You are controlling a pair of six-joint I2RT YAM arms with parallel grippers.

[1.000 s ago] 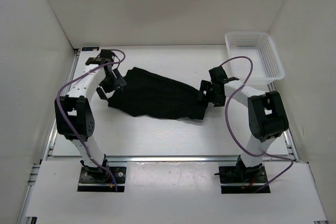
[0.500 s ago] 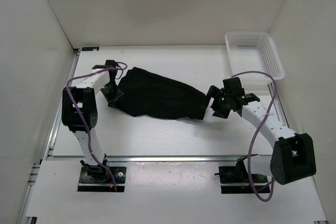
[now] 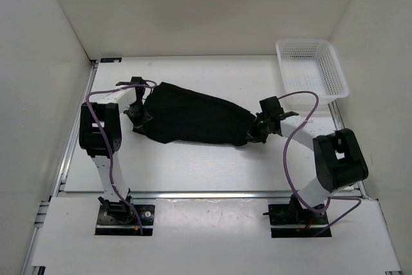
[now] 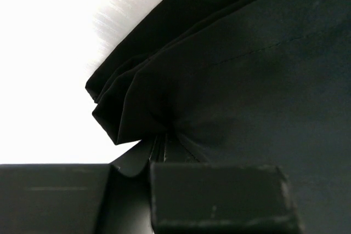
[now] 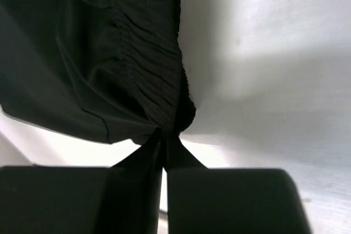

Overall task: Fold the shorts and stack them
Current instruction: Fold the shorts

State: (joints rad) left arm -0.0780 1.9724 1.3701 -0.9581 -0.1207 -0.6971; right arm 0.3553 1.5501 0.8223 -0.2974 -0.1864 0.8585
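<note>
- White table (image 3: 193, 169) holds the shorts (image 3: 193, 119) across the middle of the frame.
- My left gripper (image 3: 138, 113) and right gripper (image 3: 257, 131) pinch shut on their two ends.
- I should lift both evenly.

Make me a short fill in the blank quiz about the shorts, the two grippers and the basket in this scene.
1. The shorts are ____ in colour.
2. The left gripper and the right gripper are each ____ on one end of the shorts.
3. The white mesh basket stands at the far ____ corner of the table.

Missing words: black; shut; right.
</note>
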